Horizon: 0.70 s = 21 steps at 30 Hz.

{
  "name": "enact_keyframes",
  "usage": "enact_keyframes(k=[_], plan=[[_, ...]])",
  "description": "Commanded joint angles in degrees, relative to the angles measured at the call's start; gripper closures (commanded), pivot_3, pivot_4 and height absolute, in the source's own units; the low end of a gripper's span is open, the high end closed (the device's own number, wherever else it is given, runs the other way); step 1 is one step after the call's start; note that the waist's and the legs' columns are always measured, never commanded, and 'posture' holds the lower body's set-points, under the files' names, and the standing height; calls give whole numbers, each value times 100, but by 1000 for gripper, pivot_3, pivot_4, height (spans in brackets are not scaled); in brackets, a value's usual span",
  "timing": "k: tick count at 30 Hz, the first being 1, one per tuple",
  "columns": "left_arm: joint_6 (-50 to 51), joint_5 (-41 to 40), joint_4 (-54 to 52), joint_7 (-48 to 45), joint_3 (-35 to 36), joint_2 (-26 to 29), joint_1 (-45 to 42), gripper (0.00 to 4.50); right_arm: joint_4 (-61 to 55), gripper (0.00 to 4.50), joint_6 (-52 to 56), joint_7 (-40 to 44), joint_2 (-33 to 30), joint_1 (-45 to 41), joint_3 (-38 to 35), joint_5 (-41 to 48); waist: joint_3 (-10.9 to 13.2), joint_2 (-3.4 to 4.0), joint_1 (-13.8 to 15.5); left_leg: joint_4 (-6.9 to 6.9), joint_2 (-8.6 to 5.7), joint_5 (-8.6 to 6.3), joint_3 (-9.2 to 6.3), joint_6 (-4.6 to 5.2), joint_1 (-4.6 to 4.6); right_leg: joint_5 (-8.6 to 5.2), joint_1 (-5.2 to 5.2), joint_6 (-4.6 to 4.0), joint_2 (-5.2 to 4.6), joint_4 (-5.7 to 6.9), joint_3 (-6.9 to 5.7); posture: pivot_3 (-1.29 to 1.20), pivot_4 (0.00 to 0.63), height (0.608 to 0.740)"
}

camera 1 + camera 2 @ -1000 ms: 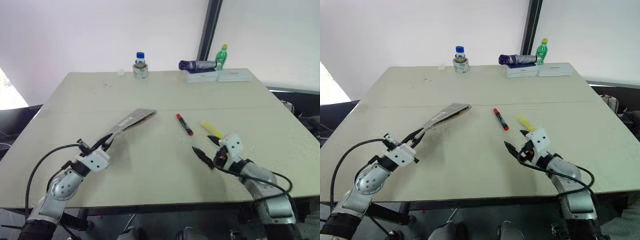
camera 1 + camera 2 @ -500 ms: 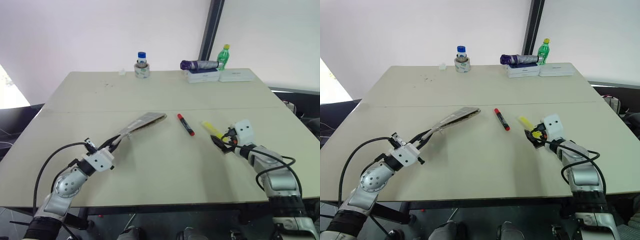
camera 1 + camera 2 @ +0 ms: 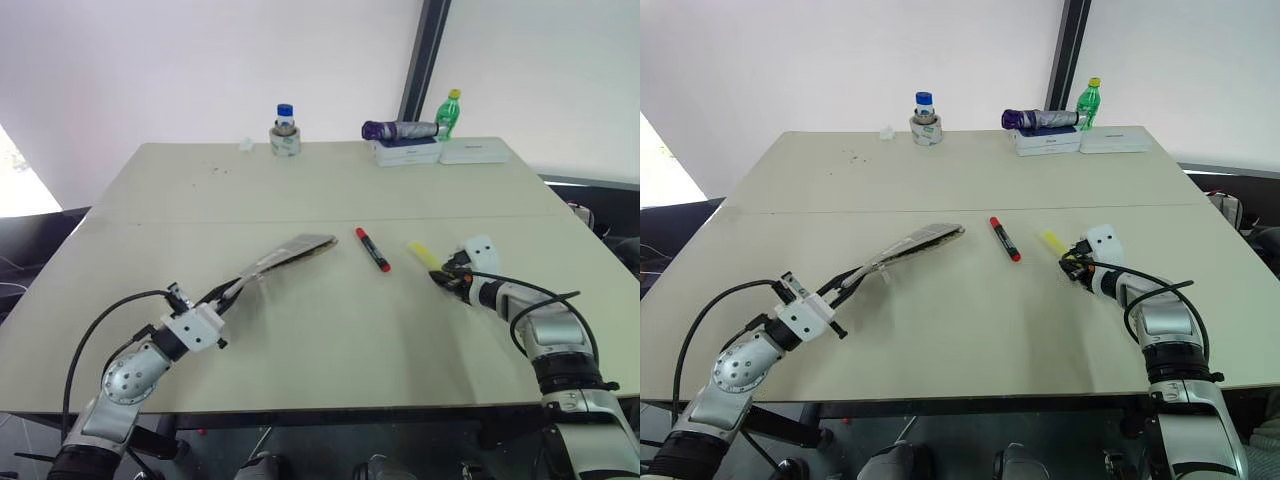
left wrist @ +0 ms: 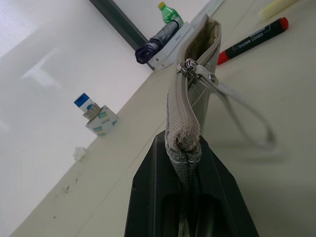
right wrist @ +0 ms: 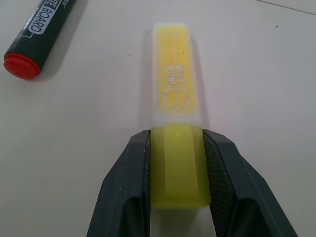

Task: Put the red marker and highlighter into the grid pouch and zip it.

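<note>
The grid pouch (image 3: pixel 290 250) sticks out stiffly over the table's left half, and my left gripper (image 3: pixel 222 298) is shut on its near end. In the left wrist view the pouch (image 4: pixel 190 98) stands on edge, zip side up, with its pull cord hanging loose. The red marker (image 3: pixel 371 249) lies on the table just right of the pouch's far end. The yellow highlighter (image 5: pixel 173 84) lies to the right of the marker, and my right gripper (image 5: pixel 177 168) is shut on its near end, fingers pressed to both sides.
Along the table's far edge stand a blue-capped jar on a tape roll (image 3: pixel 284 130), a purple folded umbrella (image 3: pixel 398 129) on flat white boxes (image 3: pixel 440 152), and a green bottle (image 3: pixel 449 113). A seam runs across the tabletop (image 3: pixel 300 340) behind the pouch.
My right gripper has moved forward and to the right to the highlighter and closed on its near end. The pouch's far end has swung a little to the right.
</note>
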Motion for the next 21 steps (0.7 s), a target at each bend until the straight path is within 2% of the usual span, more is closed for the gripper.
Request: enact_keyframes(k=[1,5,8,11,21], plan=[[-18,-174,-106,-21,172,-8,-96,4500,-348,3599,-49,-104,-117,-174,-269,126,0,0,0,0,0,0,0,0,0,0,0,0,0,0,0,0,150,740],[108,-429,-33,-108,246,-74,-208,4500,-1441,3599,33,480,-27,-99,-369,796,5,8,-6,-1,0,0,1,0,-2,0,-4,0,0,0,1,0,150,740],[134,-532,45,-203,239,-90,-284,4500,-2765,3599,223,1192,7,313,35,1314,3,6,-11,-5,4,0,-3,1,-2,0,-5,0,3,0,1,0,150,740],[88,-501,160,-257,219,-91,-362,4500,-3540,3599,580,1444,16,630,347,1618,3,5,-5,-8,5,-1,-9,1,-1,-1,-3,2,5,-1,-2,0,150,740],[-147,-235,331,-340,109,-96,-429,4500,-3610,3599,336,1093,203,472,1150,948,4,3,0,5,-1,-7,-10,11,-3,0,-2,-1,-3,-1,-4,0,150,740]])
